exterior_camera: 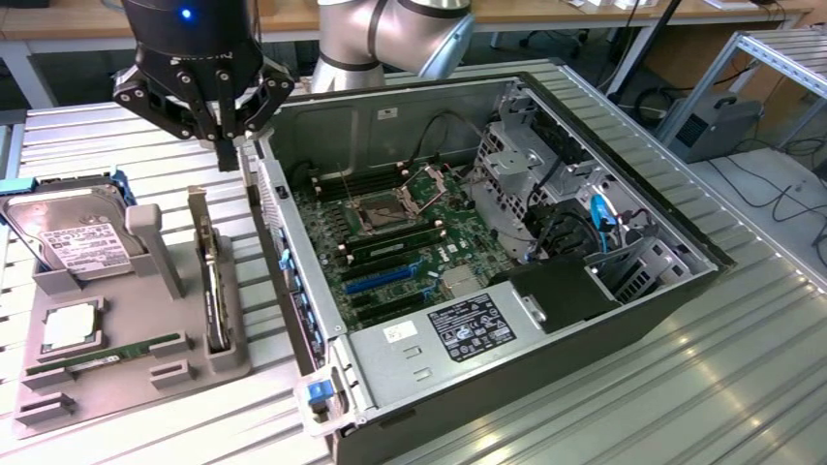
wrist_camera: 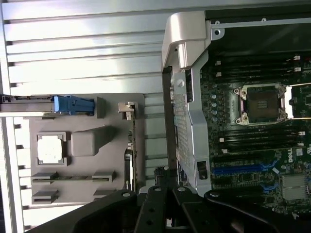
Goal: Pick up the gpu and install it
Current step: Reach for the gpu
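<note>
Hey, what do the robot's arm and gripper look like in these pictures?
The arm is built of rounded silver-grey segments with smooth joint housings. The gripper is black: a cylindrical body with a small glowing blue light near its top, and angular linked bars below it. In the wrist view the same black bars carry pale round pivot heads.

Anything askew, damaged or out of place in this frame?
Nothing stands out. The gpu stands on edge in its slot of the grey tray, the hard drive sits in its holder, and the end effector hangs near the tray's edge beside the open computer case. No spill or damage shows.
</note>
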